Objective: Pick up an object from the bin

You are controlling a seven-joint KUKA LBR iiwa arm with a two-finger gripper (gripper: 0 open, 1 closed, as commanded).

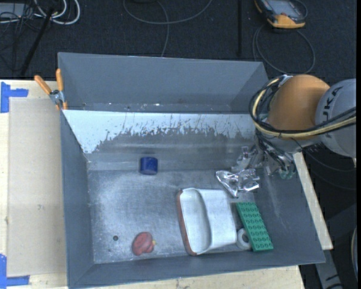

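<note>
Gripper point(239, 178): down low in the grey bin point(168, 89); spread or closed, I cannot tell.
Writing: "KU" on the arm's grey housing point(340, 104).
White tray point(206, 220): just below the gripper, red-brown rim, long axis toward the near wall.
Green studded plate point(254, 226): touching the tray's right side, roughly parallel.
Blue block point(148, 165): well left.

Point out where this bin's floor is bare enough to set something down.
The widest bare bin floor lies between the blue block, the red lump and the white tray. The back floor right of the block is free too. The right is crowded: gripper, tray and green studded plate sit close together.
</note>
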